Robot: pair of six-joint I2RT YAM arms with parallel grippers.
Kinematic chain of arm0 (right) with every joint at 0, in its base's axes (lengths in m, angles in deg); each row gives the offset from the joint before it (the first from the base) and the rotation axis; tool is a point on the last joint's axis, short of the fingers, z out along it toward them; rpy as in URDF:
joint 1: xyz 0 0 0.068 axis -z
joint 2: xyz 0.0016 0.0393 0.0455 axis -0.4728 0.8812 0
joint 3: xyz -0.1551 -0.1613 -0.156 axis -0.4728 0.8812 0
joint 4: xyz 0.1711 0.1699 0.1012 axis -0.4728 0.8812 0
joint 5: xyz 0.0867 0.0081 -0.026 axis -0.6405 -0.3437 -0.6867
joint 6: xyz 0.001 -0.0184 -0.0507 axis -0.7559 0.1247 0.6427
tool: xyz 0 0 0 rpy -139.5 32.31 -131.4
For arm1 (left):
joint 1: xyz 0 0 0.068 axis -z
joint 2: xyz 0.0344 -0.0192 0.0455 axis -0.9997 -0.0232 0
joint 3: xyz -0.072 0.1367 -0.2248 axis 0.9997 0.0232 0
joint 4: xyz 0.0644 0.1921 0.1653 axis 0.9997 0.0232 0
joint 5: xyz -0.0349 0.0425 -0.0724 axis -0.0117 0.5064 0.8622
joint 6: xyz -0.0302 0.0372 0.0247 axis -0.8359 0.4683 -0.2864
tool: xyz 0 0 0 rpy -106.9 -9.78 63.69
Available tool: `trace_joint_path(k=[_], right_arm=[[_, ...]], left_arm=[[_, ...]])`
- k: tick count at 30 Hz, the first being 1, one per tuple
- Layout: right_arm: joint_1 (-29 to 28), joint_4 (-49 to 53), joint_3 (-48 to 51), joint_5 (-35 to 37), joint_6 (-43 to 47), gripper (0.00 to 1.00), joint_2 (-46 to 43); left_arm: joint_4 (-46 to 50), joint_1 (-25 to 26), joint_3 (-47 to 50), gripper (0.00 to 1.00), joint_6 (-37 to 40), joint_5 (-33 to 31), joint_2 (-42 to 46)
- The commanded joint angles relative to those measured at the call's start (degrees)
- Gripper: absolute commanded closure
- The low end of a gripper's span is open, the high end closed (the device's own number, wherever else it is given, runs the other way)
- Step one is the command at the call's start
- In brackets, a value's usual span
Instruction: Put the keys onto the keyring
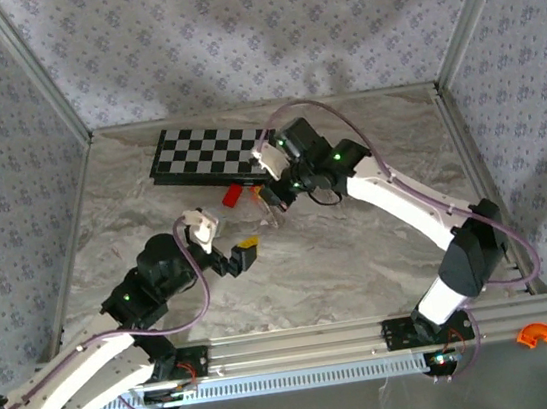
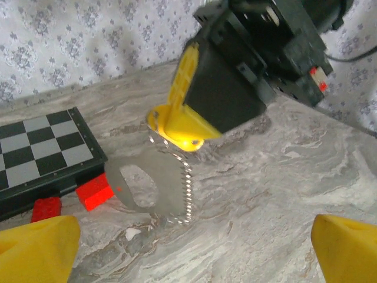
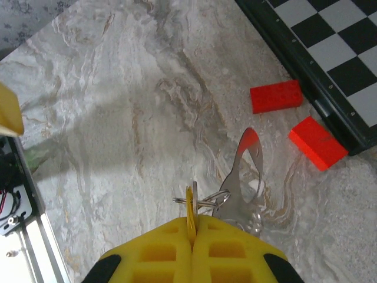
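Observation:
My right gripper [image 3: 192,221] is shut on the keys [image 3: 190,207]: a yellow-headed one and a thin grey one, both seen edge-on between the yellow fingers. The wire loop of the keyring [image 3: 206,201] passes across them just past the fingertips. A flat metal tag [image 3: 242,171] with a bead chain hangs from the loop over the table. In the left wrist view the right gripper [image 2: 179,132] hovers with the tag [image 2: 153,194] and chain [image 2: 187,188] dangling below it. My left gripper [image 2: 191,253] is open, with nothing between its fingertips [image 2: 38,250], a short way in front of the right gripper [image 1: 275,199].
A folded black-and-white chessboard [image 1: 207,155] lies at the back of the marbled table. Two red blocks [image 3: 275,96] [image 3: 316,143] sit beside its edge, close to the hanging tag. Patterned walls enclose the table. An orange piece [image 1: 536,334] lies off the front right corner.

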Motion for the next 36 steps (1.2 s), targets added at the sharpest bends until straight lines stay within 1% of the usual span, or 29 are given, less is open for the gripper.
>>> trace_joint_path(k=[1,11,18,26,36], right_arm=[[0.8,0.1,-4.7,-1.9,-1.0,1.0,2.3],[2.0,-2.0,-7.5,-2.8,-1.8,1.0,5.8],[2.6,-0.3,-6.9,-2.8,-1.7,1.0,5.5],[4.7,0.0,-1.9,-2.1,-2.3,1.0,3.1],[6.6,-1.1,6.9,-1.1,-4.0,1.0,-2.2]], left_arm=[[-1.7,-0.1,-0.9,0.0,-0.6,-1.5,0.1],[-1.0,-0.4,-1.8,0.0,-0.3,-3.5,-0.9],[-0.5,-0.7,-1.6,0.0,-0.3,-3.9,-0.7],[-0.2,-1.0,-1.2,0.0,0.5,-3.6,-0.6],[-0.7,-1.5,-0.8,0.0,1.1,-2.5,-1.0]])
